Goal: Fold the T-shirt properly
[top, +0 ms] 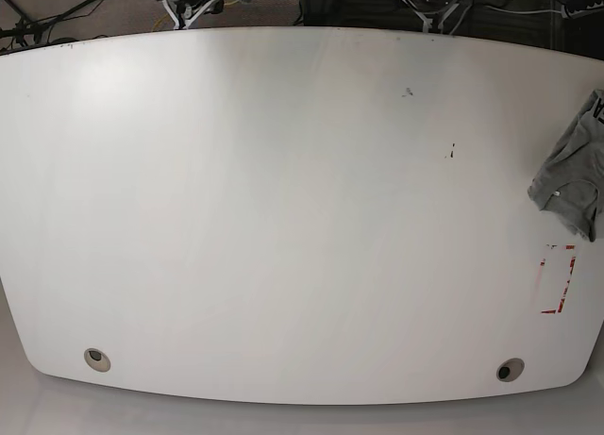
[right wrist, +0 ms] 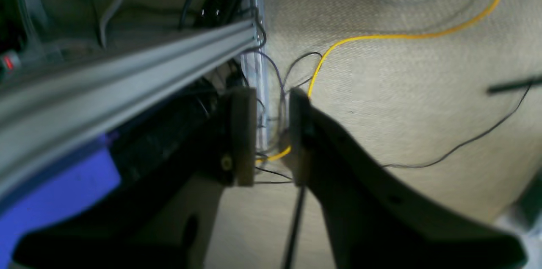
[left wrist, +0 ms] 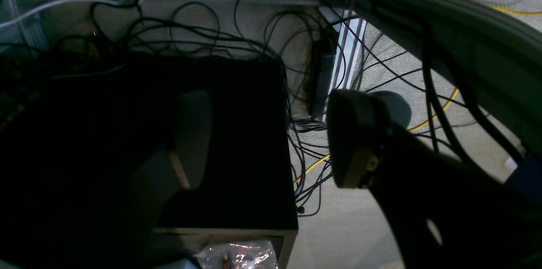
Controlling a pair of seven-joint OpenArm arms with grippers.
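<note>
T-shirt (top: 572,169) bunched at the table's (top: 283,218) far right edge, both arms off the tabletop.

In the base view the grey shirt lies crumpled, partly cut off by the frame, just above a red-marked patch (top: 559,279); both grippers show at the top edge, beyond the table. The left gripper (left wrist: 271,137) hangs over a black box (left wrist: 237,142) and tangled cables (left wrist: 305,163) on the floor, its pads (left wrist: 353,137) spread wide apart and empty. The right gripper (right wrist: 271,133) sits beside an aluminium rail (right wrist: 127,74) (a yellow cable (right wrist: 381,37) runs across the carpet below), jaws a narrow gap apart, nothing between them.
</note>
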